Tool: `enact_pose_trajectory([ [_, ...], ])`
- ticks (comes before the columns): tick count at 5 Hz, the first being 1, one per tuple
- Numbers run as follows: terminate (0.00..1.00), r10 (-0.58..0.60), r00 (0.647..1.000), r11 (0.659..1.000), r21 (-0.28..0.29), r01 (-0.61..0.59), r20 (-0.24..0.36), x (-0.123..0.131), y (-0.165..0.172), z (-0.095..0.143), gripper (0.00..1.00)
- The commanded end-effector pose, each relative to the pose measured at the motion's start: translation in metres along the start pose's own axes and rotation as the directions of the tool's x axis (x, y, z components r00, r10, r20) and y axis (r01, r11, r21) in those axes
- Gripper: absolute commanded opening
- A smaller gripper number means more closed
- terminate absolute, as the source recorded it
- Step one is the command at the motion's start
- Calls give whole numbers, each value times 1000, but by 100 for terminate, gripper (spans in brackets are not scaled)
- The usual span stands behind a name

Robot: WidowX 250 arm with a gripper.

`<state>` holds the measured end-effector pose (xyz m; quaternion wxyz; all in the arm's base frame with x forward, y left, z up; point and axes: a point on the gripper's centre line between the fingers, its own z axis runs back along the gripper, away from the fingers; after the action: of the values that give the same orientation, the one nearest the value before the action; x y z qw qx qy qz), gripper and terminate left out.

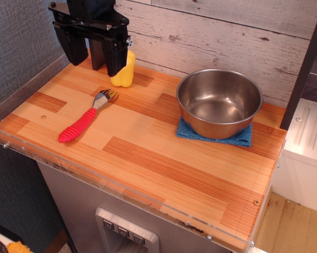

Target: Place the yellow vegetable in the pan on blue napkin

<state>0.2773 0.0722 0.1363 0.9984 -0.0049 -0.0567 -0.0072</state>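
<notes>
The yellow vegetable (125, 73), a glossy toy pepper, stands at the back left of the wooden table, partly hidden behind my gripper's right finger. My black gripper (94, 55) hangs over the back left corner, open and empty, its fingers (117, 57) just left of and in front of the pepper. The pan (219, 101), a shiny steel bowl, stands empty at the right on the blue napkin (237, 138), whose edges show under its front.
A fork with a red handle (80, 124) lies on the left part of the table. A grey wall runs along the left, a white plank wall along the back. A clear plastic rim (121, 185) edges the front.
</notes>
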Motion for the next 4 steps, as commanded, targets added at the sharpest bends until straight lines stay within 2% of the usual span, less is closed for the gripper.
enact_pose_trajectory([
  [1,0,0,1000,1000,0,0,0,0,0,0,100],
  [2,0,45,999,998,-38,-45,10,15,9,-7,100],
  [3,0,132,991,990,-47,-130,38,35,30,-17,100],
  [4,0,186,981,982,3,-186,60,60,50,-29,100],
])
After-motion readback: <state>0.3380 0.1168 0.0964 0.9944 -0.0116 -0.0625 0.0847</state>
